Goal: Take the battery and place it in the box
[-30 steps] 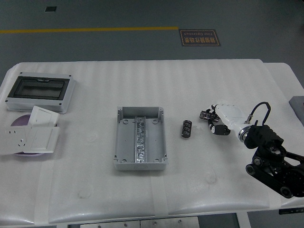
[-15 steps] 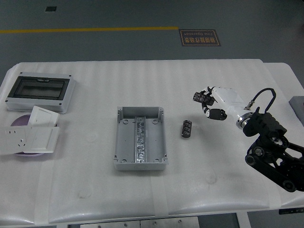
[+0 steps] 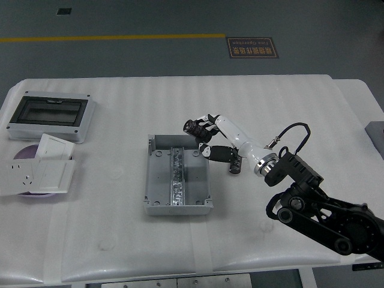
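One arm is at work: the right arm, which a second ago hung at the right of the frame well clear of the battery (image 3: pixel 235 162), now stretches from the lower right toward the centre. The right hand (image 3: pixel 211 139) has passed over the battery and hovers at the upper right corner of the grey box (image 3: pixel 177 174). Its fingers (image 3: pixel 198 125) are closed around another black battery, with the thumb reaching low beside the box wall. The battery has not moved; it lies on the white table (image 3: pixel 120 228) just right of the box, partly hidden under the forearm. By my reading the hand has overshot the battery rather than closed on it, so the pick-up is not yet done and the hand would need to draw back and lower onto the battery before any placing. At the left of the frame sit a windowed enclosure (image 3: pixel 49 115) and a white socket plate (image 3: pixel 37 173), untouched. No left arm shows.
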